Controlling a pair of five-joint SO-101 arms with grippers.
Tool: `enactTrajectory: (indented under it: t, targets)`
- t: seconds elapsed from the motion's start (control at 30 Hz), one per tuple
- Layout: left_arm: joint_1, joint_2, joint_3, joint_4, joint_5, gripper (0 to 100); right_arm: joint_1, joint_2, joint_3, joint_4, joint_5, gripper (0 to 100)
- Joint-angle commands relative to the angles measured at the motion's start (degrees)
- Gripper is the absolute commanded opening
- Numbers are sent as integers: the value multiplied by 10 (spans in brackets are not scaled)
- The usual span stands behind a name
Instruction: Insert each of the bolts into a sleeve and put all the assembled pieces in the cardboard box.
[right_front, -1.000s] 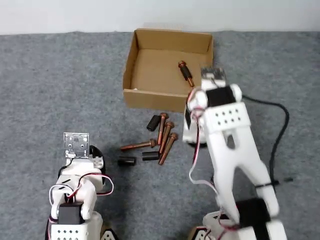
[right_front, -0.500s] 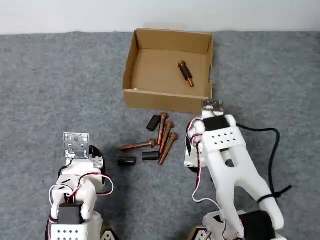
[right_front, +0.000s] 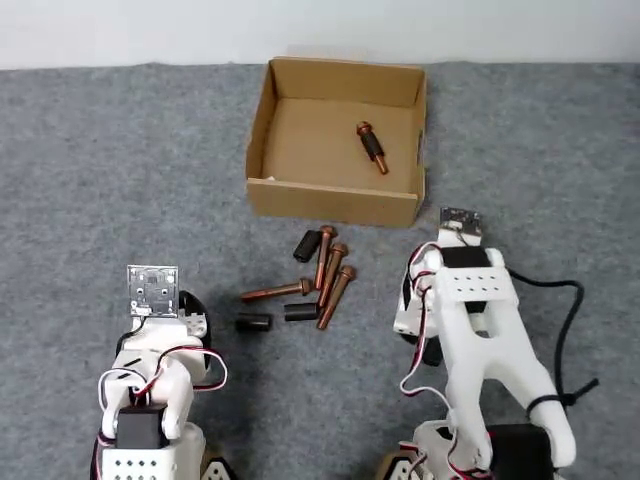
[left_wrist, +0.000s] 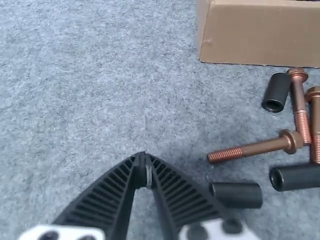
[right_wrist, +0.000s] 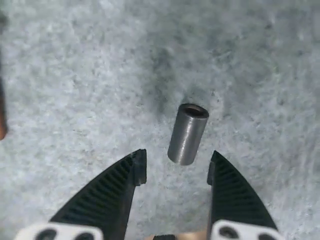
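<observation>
The cardboard box (right_front: 330, 201) stands at the back with one bolt in a sleeve (right_front: 372, 147) lying inside. In front of it lie several loose copper bolts (right_front: 333, 272) and three black sleeves, among them one (right_front: 307, 246) by the box and one (right_front: 254, 323) nearer the left arm. In the left wrist view my left gripper (left_wrist: 145, 167) is shut on nothing, short of a sleeve (left_wrist: 236, 195) and a bolt (left_wrist: 255, 148). My right arm (right_front: 465, 290) stands right of the pile. My right gripper (right_wrist: 176, 167) is open, its fingertips either side of the near end of another sleeve (right_wrist: 187, 132) lying on the carpet.
Grey carpet covers the table. A black cable (right_front: 560, 290) trails to the right of the right arm. The box's front wall (left_wrist: 260, 32) rises just beyond the loose parts.
My right arm has drawn back from over the box's right front corner, moving nearer and to the right, down over the carpet. The left arm and the loose parts have stayed put.
</observation>
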Motion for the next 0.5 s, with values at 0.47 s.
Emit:
enactTrajectory:
  t: [0.47]
  targets:
    - [-3, 1, -3, 4, -4, 5, 12, -11, 98, -171, 47, 102]
